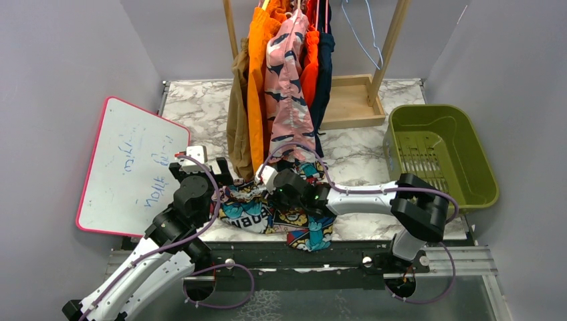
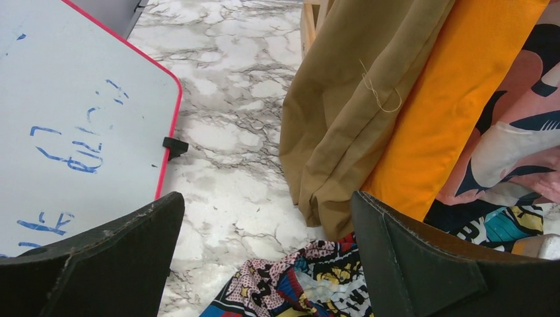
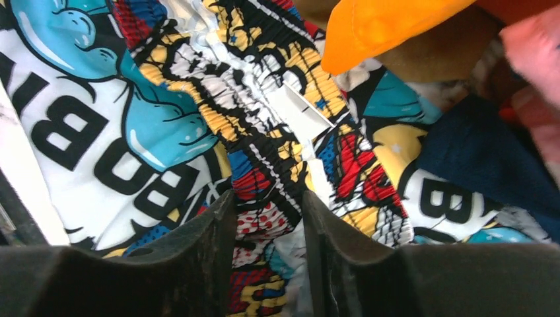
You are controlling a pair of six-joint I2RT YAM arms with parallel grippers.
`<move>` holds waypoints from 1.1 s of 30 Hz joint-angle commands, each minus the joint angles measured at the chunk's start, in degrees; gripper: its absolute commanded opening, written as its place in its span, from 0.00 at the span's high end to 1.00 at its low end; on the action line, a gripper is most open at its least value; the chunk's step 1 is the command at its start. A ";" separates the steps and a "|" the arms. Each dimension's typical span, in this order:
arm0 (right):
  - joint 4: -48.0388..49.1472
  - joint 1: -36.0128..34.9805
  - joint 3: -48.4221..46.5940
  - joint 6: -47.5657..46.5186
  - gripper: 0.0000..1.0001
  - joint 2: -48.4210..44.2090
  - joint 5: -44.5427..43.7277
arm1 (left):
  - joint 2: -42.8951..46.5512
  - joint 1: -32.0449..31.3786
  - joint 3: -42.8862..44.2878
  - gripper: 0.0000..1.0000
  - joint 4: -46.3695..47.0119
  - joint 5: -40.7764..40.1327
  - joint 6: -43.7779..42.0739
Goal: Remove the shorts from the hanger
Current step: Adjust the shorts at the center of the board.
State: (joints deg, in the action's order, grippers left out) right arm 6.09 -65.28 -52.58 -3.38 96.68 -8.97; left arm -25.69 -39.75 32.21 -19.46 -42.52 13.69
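Shorts (image 1: pixel 267 217) (comic-print, limp, light) likely bunch; pinch elastic waistband (image 3: pixel 264 99). Left tool (image 2: pixel 267 198) released; right tool (image 3: pixel 267 198): grip unclear.

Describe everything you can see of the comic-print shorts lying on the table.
The comic-print shorts are soft fabric printed with cartoon panels in blue, yellow, red, black and white, with bold black lettering. A gathered elastic waistband carries a white label. They lie crumpled, off any hanger, near the front edge of the marble table, just below the hanging garments, whose orange and navy hems reach over them. The right gripper straddles a raised fold; whether it pinches is unclear.
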 commanded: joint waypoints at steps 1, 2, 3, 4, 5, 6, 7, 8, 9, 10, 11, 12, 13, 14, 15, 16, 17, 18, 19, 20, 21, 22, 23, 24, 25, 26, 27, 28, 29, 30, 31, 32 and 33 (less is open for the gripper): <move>-1.86 -0.06 -2.07 -1.30 0.47 -2.01 -3.33 | 0.26 0.26 0.12 0.01 -0.16 -0.68 0.46; -1.50 -0.11 -1.78 -2.08 0.31 -2.63 -3.48 | 0.21 0.28 0.14 0.01 -0.27 -0.61 0.46; -1.02 -0.11 -1.37 -3.01 0.25 -3.14 -3.45 | 0.22 0.28 0.14 0.01 -0.28 -0.55 0.46; -0.51 -0.11 -0.92 -4.06 0.22 -3.62 -3.26 | 0.23 0.27 0.12 0.01 -0.30 -0.60 0.46; 0.20 -0.11 -0.57 -4.89 0.20 -3.78 -3.44 | 0.27 0.28 0.01 0.01 -0.27 -0.63 0.46; 0.53 -0.07 -0.35 -5.45 0.18 -3.74 -4.13 | 0.36 0.27 0.05 0.01 -0.30 -0.63 0.46; 0.59 -0.11 -0.45 -5.94 0.16 -3.28 -4.84 | 0.31 0.28 0.05 0.01 -0.31 -0.61 0.46; 0.51 -0.11 -0.71 -6.51 0.14 -2.52 -5.50 | 0.27 0.28 0.04 0.01 -0.31 -0.63 0.46; 0.20 -0.06 -1.07 -6.96 0.10 -1.70 -5.90 | 0.21 0.28 0.05 0.01 -0.31 -0.55 0.46; -0.40 -0.04 -1.77 -7.33 0.08 -0.62 -5.99 | 0.16 0.28 0.05 0.01 -0.30 -0.50 0.46; -0.98 0.10 -2.50 -7.50 0.07 0.50 -5.94 | 0.06 0.28 -0.01 0.01 -0.26 -0.53 0.46; -1.41 0.31 -3.21 -7.50 0.06 1.60 -5.28 | 0.08 0.28 0.04 0.01 -0.30 -0.46 0.46; -1.58 0.77 -3.68 -7.32 0.06 2.65 -3.93 | -0.04 0.24 0.09 0.01 -0.27 -0.42 0.46; -1.77 1.15 -4.08 -7.02 0.06 3.58 -2.49 | -0.02 0.28 0.11 0.01 -0.31 -0.50 0.46; -1.78 1.58 -4.33 -6.73 0.06 4.50 -0.89 | -0.05 0.28 0.07 0.01 -0.39 -0.49 0.46; -1.67 2.27 -4.37 -6.41 0.05 5.27 0.14 | 0.02 0.28 0.21 0.01 -0.38 -0.60 0.46; -1.61 2.75 -4.42 -6.12 0.03 6.17 0.87 | 0.16 0.27 0.30 0.01 -0.45 -0.64 0.50; -1.61 3.19 -4.51 -5.90 0.01 7.16 1.14 | 0.31 0.28 0.31 0.01 -0.56 -0.79 0.58; -2.12 3.34 -4.70 -5.64 0.01 8.29 1.15 | 0.54 0.28 0.19 0.01 -0.54 -0.95 0.63; -2.92 3.40 -4.94 -5.50 0.01 9.36 1.26 | 0.76 0.28 0.22 0.01 -0.57 -1.12 0.70; -3.34 3.40 -4.99 -5.44 0.00 10.43 1.71 | 0.92 0.28 0.22 0.01 -0.57 -1.19 0.72; -4.05 3.40 -4.92 -5.01 0.01 11.35 2.34 | 1.15 0.28 0.17 0.01 -0.53 -1.35 0.72; -4.80 3.42 -4.74 -4.52 0.04 12.21 3.61 | 1.25 0.28 0.21 0.01 -0.57 -1.46 0.72; -5.12 3.41 -4.15 -3.96 0.11 12.85 4.65 | 1.38 0.28 0.22 0.01 -0.56 -1.59 0.68; -5.12 3.40 -3.14 -2.98 0.19 13.20 6.14 | 1.47 0.28 0.21 0.01 -0.54 -1.69 0.72; -4.96 3.40 -1.80 -2.05 0.28 13.40 8.04 | 1.58 0.28 0.14 0.01 -0.53 -1.82 0.68; -4.61 3.40 -0.43 -1.37 0.38 13.39 9.59 | 1.72 0.28 0.10 0.01 -0.64 -1.86 0.72; -4.48 3.41 0.84 -0.49 0.47 13.32 10.60 | 1.79 0.28 0.13 0.01 -0.57 -1.95 0.72; -4.76 3.41 1.75 0.61 0.59 13.16 11.20 | 1.79 0.28 0.14 0.01 -0.56 -2.00 0.79; -5.31 3.37 2.30 1.86 0.74 12.75 11.36 | 1.79 0.28 0.12 0.01 -0.50 -2.02 0.76; -5.50 3.32 3.13 2.36 0.82 11.97 11.23 | 1.68 0.28 0.09 0.01 -0.54 -2.01 0.75; -5.41 3.31 3.92 2.79 0.88 10.72 11.01 | 1.53 0.28 0.16 0.01 -0.56 -2.00 0.72; -5.20 3.31 4.79 2.98 0.94 9.09 10.71 | 1.43 0.28 0.21 0.01 -0.57 -1.97 0.74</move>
State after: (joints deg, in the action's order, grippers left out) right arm 10.98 -61.80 -53.80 -3.14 105.49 -0.60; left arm -24.62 -39.75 32.21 -19.53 -43.00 14.11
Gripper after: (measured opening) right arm 0.161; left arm 0.989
